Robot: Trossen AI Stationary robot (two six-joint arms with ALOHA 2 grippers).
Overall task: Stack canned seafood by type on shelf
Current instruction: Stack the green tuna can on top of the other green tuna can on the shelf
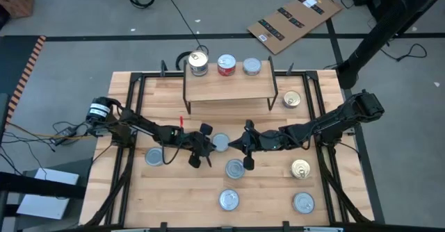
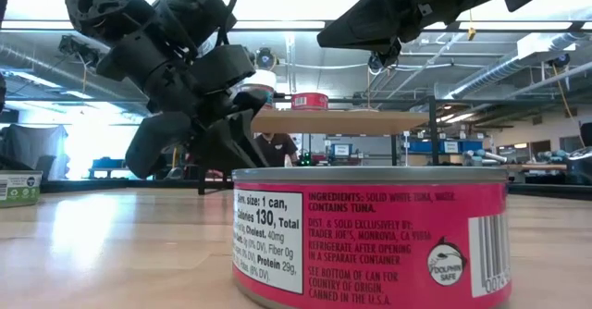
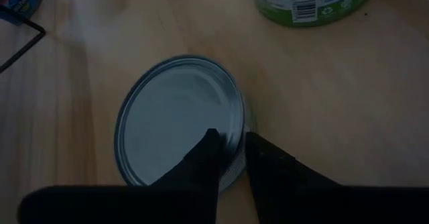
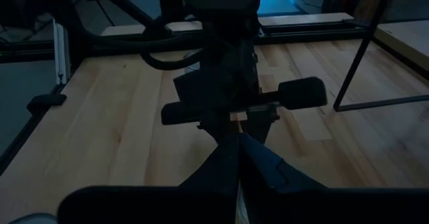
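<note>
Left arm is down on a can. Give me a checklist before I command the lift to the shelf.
1. Left tool at the silver-topped can rim: ok.
2. Firm hold on that can: cannot tell.
3. Right tool shut, holding nothing: ok.
4. Right tool clear of the lift path: cannot tell.
5. Shelf has bare board in front of its tins: ok.

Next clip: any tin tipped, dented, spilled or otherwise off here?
Nothing stands out. Three round tins sit upright on the small light-wood shelf; the rest stand upright on the table. The left gripper is closing on a silver-topped tin's rim.
</note>
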